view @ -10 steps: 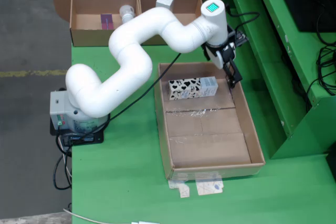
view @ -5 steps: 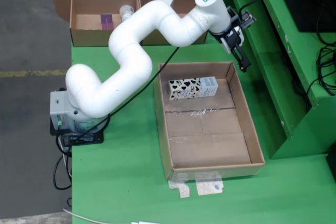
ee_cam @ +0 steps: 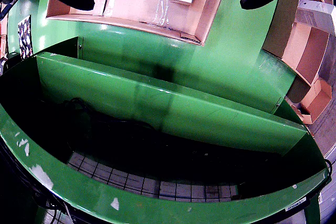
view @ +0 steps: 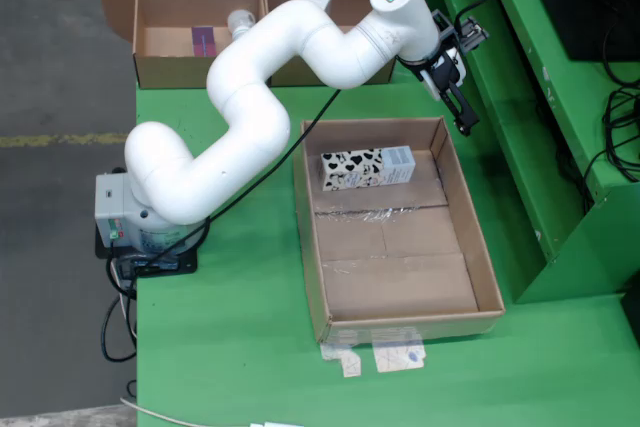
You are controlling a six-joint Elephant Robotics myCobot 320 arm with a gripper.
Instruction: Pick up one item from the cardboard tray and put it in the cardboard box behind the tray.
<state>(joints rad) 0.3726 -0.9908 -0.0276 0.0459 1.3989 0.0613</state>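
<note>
Green table [view: 230, 347] bears tray [view: 480, 247] holding 1 carton [view: 367, 168].

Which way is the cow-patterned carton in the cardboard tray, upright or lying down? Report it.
Lying down: the cow-patterned carton rests lengthwise on the floor of the cardboard tray.

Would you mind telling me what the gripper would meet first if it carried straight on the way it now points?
Probably the green side wall. The wrist view, looking along the open gripper, is centred on that wall, with the tray near the top edge. Depth is unclear, so the green table before it may come first.
</note>
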